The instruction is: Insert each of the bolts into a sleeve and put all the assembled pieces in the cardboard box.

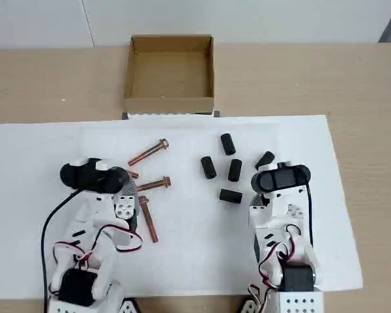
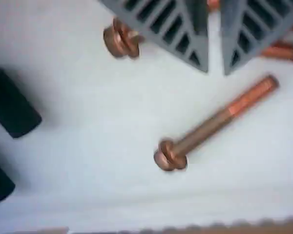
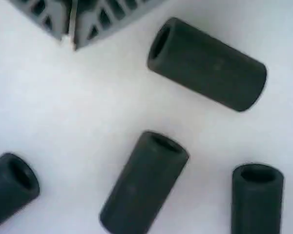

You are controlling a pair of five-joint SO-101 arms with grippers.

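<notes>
Several copper bolts lie on the white sheet in front of my left arm [image 1: 94, 176]: one [image 1: 148, 152] farthest out, one [image 1: 153, 184] in the middle, one [image 1: 148, 218] nearest. My left gripper [image 2: 215, 70] hangs over the sheet, its grey fingers [image 2: 185, 34] close together with nothing held, just short of a bolt [image 2: 215, 122]. Several black sleeves [image 1: 231, 195] lie loose ahead of my right arm [image 1: 280, 177]. My right gripper [image 3: 71, 44] is shut and empty beside one sleeve [image 3: 207, 63]. The cardboard box [image 1: 135, 72] stands at the back.
A white sheet [image 1: 182, 261] covers the table's front half, with free room between the two arms. Bare wooden table [image 1: 52, 85] flanks the box. Red and white cables [image 1: 72, 251] loop along the arms.
</notes>
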